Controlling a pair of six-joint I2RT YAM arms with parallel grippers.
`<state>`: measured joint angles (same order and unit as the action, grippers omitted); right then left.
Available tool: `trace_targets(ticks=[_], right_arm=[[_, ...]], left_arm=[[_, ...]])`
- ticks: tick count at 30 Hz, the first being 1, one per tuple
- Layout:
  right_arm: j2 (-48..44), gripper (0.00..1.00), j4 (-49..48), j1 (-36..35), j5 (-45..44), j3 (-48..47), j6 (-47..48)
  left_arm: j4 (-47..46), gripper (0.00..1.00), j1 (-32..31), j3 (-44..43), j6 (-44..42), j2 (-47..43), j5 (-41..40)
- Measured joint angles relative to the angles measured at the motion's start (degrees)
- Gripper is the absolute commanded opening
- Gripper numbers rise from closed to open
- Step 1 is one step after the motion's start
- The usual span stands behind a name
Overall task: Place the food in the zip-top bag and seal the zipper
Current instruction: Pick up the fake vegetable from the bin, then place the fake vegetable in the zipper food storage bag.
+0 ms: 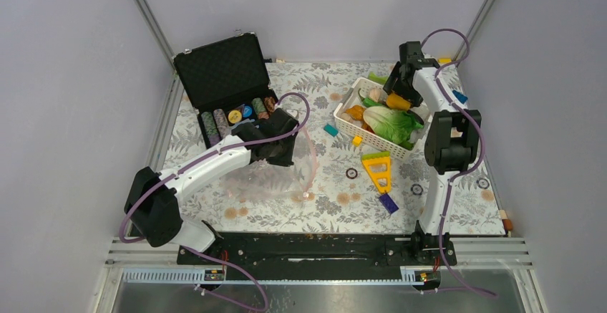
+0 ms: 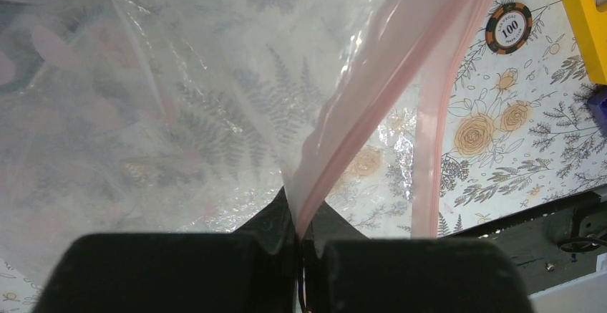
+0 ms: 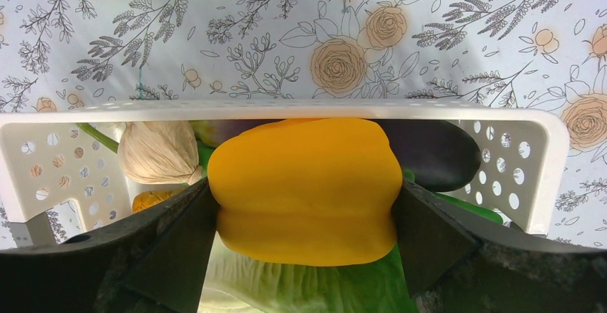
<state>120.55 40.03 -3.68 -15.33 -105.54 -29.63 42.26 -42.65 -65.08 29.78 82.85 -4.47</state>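
Observation:
The zip-top bag point(image 1: 268, 177) lies floppy on the floral table, left of centre. My left gripper point(image 1: 286, 157) is shut on its mouth edge; in the left wrist view the jaws point(image 2: 297, 230) pinch the pink zipper point(image 2: 372, 98), and the clear film rises from them. The food sits in the white basket point(image 1: 343, 105): a lettuce leaf point(image 1: 392, 123), a dark purple vegetable point(image 3: 429, 155) and a beige bulb point(image 3: 157, 152). My right gripper point(image 1: 396, 97) reaches into the basket. Its fingers point(image 3: 179, 248) press both sides of the yellow bell pepper point(image 3: 304, 188), which rests on the lettuce point(image 3: 343, 284).
An open black case point(image 1: 225, 76) of poker chips stands at the back left. A yellow block and a teal block point(image 1: 330, 130) lie between bag and basket. Loose chips point(image 1: 351, 173) dot the table, one near the bag point(image 2: 509, 26).

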Motion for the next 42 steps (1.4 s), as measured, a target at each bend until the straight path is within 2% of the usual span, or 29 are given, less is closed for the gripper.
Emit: trace_targets(ticks=[6, 14, 20, 23, 27, 31, 38, 42], right_arm=[[-1.1, 0.57, -2.0, 0.0, 0.5, 2.2, 1.4], [-8.4, 0.55, -6.4, 0.0, 7.1, 10.9, 5.5], [-22.1, 0.55, -10.3, -0.4, 13.2, 20.3, 8.9], [-33.2, 0.55, -13.2, -2.2, 17.9, 27.1, 10.6], [-43.9, 0.55, -17.2, -6.3, 25.8, 34.2, 12.7], [-50.7, 0.56, -23.2, -12.6, 39.6, 41.9, 14.1], [-54.8, 0.57, -35.7, -26.8, 57.1, 52.5, 14.0], [-54.8, 0.59, -41.5, -29.8, 60.1, 54.8, 12.7]], left_arm=[[0.0, 0.0, 0.0, 0.0, 0.0, 0.0, 0.0], [0.0, 0.0, 0.0, 0.0, 0.1, -1.0, 0.3], [-0.2, 0.0, 0.0, 0.0, 0.7, -2.0, 0.9], [-0.2, 0.0, 0.0, 0.0, 1.3, -2.6, 1.3], [-0.2, 0.0, 0.0, 0.0, 2.1, -3.3, 1.9], [-0.2, 0.0, 0.0, 0.0, 3.0, -3.4, 3.3], [-0.2, 0.0, 0.0, 0.0, 3.8, -4.0, 6.9], [-0.1, 0.0, -0.1, 0.0, 4.2, -5.6, 9.3]])
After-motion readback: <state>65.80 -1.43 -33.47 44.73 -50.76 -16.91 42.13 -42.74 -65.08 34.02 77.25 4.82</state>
